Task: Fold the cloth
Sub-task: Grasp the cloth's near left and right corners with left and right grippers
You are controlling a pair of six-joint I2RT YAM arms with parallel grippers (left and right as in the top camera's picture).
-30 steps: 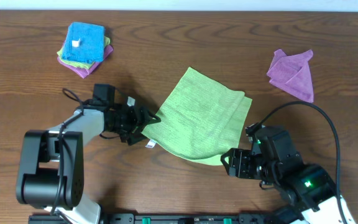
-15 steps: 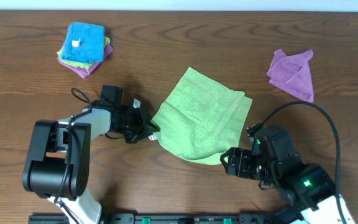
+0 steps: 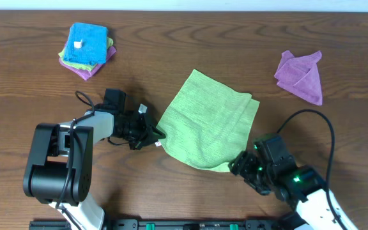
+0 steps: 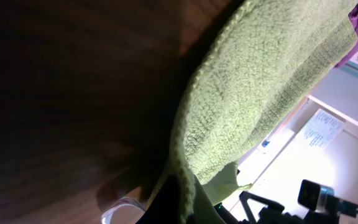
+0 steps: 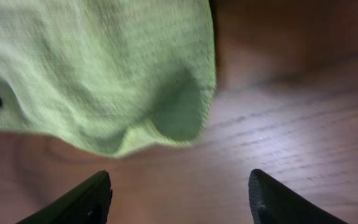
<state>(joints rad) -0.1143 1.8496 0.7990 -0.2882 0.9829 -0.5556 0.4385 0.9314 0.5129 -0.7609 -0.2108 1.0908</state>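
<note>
While the lime-green cloth (image 3: pixel 206 128) lies open as a tilted square near the middle of the wooden table (image 3: pixel 30 89), seen from overhead, both arms sit low at its near edges. The left gripper (image 3: pixel 153 135) is at the cloth's left corner, just beside the small white tag (image 3: pixel 156 145). From above it cannot be told whether its claw is pinching the fabric or merely touching it. The right gripper (image 3: pixel 237 167) rests just off the cloth's near right corner, where the hem bulges slightly off the wood. A purple cloth (image 3: pixel 300 75) lies crumpled well apart at the far right, and a bright blue folded cloth (image 3: pixel 87 43) tops a small stack at the far left.

From the left wrist, the cloth's nubbly weave (image 4: pixel 260 93) fills the right half of the frame against dark wood. Its hem curves down between two dark fingers (image 4: pixel 180 198) at the bottom edge. Both fingers show, so the claw can be seen here to be pinching the fabric.

From the right wrist, the two black fingertips (image 5: pixel 89 199) stand spread wide with only bare wood between them. The cloth's rumpled, lifted edge (image 5: pixel 104 74) hangs just ahead of them, not touching either tip.
</note>
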